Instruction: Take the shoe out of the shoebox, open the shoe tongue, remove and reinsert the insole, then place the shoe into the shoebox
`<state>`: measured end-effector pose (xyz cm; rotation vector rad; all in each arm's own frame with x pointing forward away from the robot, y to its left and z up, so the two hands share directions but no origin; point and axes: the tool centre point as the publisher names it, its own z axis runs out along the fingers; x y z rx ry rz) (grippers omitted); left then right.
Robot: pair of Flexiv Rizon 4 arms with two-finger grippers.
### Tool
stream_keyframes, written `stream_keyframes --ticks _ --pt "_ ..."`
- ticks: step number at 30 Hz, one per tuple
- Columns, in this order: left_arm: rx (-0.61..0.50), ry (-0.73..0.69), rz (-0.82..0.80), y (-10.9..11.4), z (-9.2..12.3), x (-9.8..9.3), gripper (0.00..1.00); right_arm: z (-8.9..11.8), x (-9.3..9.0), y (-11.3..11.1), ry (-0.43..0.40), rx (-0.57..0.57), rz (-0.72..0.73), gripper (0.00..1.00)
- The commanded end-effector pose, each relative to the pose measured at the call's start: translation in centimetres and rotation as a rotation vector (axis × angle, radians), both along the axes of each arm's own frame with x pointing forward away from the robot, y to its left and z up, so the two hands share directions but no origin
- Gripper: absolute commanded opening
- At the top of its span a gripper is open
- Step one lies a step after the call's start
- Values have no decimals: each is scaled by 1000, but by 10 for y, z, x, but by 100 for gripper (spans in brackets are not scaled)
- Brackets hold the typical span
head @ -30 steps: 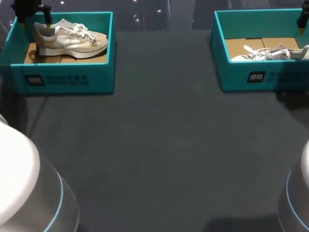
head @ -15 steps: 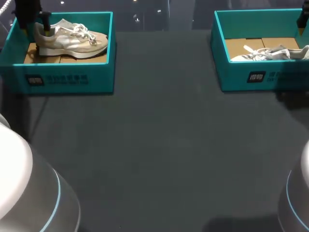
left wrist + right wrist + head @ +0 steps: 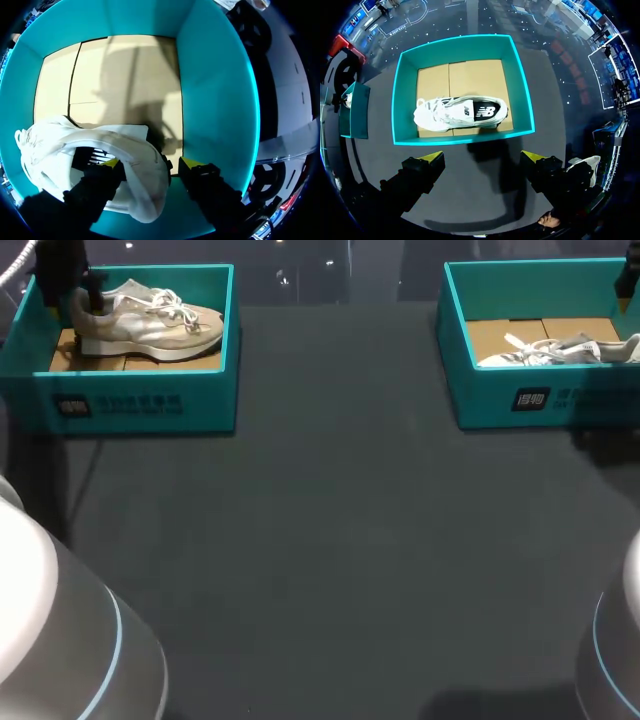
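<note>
left arm (image 3: 50, 640): pale grey-white rounded housing, cyan ring at joint | right arm (image 3: 622, 640): same finish, same cyan ring | left gripper (image 3: 150, 164): black blocky fingers, yellow tips | right gripper (image 3: 482, 156): identical | thin white line (image 3: 15, 265) by left wrist, probably a cable

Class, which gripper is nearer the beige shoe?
Left. Left gripper straddles the shoe's heel, one finger inside; right gripper is across the table by the other box.
</note>
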<state>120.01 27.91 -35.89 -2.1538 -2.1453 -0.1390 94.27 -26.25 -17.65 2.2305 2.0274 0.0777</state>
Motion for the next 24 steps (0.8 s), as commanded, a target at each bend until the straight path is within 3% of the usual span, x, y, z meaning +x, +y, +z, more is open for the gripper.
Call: stream_keyframes --ticks 1,5,8,9,10,16,24 --pt "9 -2 -9 -1 -1 -3 65 0 -1 0 -2 -1 -1 100" --pt "18 4 -19 -1 -3 -4 53 0 -1 0 -2 -1 -1 100" --pt "22 8 -24 -1 -4 -3 36 0 -1 0 -2 -1 -1 100" --pt "22 9 -26 0 -4 -3 24 0 -1 0 -2 -1 -1 100" --pt "22 10 -27 0 -5 -4 0 0 -1 0 -2 -1 -1 100" --pt "16 17 -36 4 -1 -7 0 0 -1 0 -2 -1 -1 100" --pt "3 0 -43 13 21 -13 0 0 -1 0 -2 -1 -1 100"
